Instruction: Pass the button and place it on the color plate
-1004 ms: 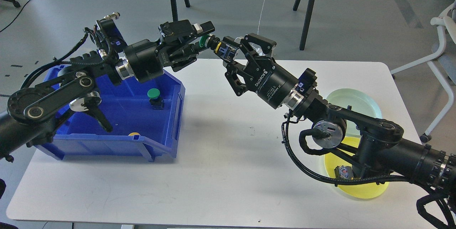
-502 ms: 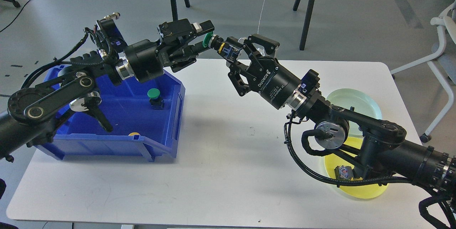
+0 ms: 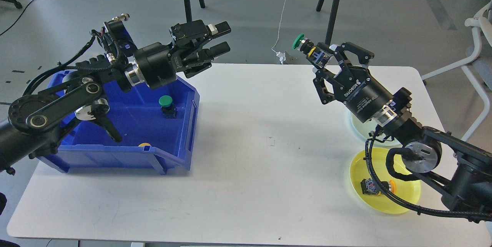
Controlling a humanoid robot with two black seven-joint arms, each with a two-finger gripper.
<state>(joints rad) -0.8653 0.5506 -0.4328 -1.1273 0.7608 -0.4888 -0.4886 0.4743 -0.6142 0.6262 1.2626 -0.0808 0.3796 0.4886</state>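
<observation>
Right claw (image 3: 322, 55) gripping green button (image 3: 303, 44), yellow plate (image 3: 399, 204) holding button (image 3: 374, 188)

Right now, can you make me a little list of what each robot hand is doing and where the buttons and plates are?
left gripper: open, empty, above bin
right gripper: holding green button
bin: blue, on table's left, green button inside
green plate: pale, partly behind right arm
yellow plate: holds a small button part

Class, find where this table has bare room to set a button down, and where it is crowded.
Free: the white table between the blue bin and the yellow plate. Crowded: the right edge, with both plates under the right arm.
</observation>
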